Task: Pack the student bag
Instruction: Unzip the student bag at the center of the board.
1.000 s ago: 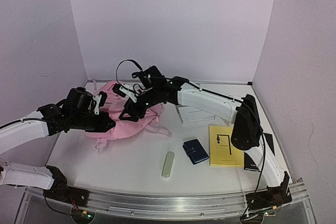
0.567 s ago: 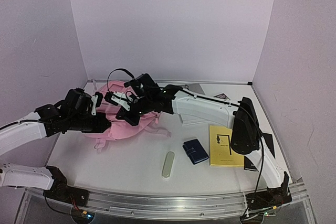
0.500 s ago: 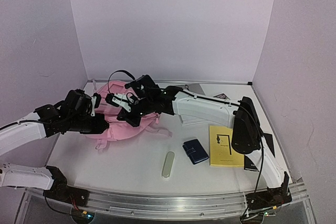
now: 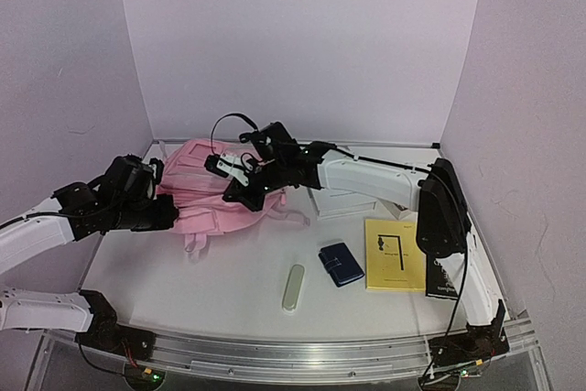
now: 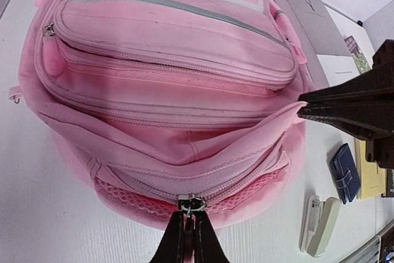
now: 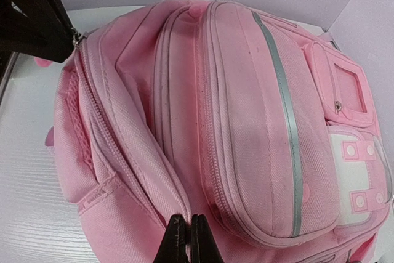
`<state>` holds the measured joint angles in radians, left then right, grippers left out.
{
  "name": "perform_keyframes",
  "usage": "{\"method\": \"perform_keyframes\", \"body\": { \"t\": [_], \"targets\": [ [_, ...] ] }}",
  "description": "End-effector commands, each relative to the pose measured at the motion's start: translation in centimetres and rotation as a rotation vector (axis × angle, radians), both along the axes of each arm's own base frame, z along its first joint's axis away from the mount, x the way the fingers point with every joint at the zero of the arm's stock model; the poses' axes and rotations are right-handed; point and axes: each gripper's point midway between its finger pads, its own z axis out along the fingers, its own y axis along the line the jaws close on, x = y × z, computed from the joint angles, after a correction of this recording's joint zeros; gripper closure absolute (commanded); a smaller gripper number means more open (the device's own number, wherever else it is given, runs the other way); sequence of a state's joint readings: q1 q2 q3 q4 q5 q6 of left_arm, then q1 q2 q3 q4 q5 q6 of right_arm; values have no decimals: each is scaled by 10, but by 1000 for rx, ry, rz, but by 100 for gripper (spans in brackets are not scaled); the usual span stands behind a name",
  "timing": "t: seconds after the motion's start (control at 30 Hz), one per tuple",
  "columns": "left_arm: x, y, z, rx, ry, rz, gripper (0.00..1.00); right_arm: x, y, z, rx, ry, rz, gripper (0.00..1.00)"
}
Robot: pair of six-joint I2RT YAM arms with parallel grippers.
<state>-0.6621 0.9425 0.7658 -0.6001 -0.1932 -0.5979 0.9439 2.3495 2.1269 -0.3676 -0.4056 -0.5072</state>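
Note:
The student bag [image 4: 206, 191], a large pink backpack, lies on its back at the table's left rear. My left gripper [image 5: 189, 215] is shut on the metal zip pull [image 5: 192, 203] at the bag's near lower edge. My right gripper [image 6: 188, 220] is shut on a fold of pink fabric beside the main zip line. The two grippers hold opposite ends of the bag's side [image 6: 123, 127], with the fabric drawn taut between them. In the top view the left gripper [image 4: 172, 213] is at the bag's left edge and the right gripper [image 4: 229, 197] is over its middle.
A pale stapler-like case [image 4: 293, 287], a dark blue wallet [image 4: 341, 264] and a yellow booklet [image 4: 394, 254] lie to the bag's right front. A white box [image 4: 343, 200] sits behind them under the right arm. Walls close in the left, back and right.
My right gripper reached left, shut on the bag's fabric and pulled it to the right. The bag has spread out flatter. My left gripper kept hold of the zip pull and drew slightly left.

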Motion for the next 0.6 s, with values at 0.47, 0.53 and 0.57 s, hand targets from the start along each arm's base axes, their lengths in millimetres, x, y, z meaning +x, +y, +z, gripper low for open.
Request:
{"method": "perform_keyframes", "body": {
  "t": [0.47,0.53,0.57],
  "targets": [
    [10,-78,64,-267,-153,-322,100,-66,5,61,-5,51,164,37],
    [11,-79,64,-272,-152,-325,100,-71,7,54,-16,59,175,38],
    [10,-81,64,-276,-150,-332,100,-72,9,51,-24,56,175,39]
  ]
}}
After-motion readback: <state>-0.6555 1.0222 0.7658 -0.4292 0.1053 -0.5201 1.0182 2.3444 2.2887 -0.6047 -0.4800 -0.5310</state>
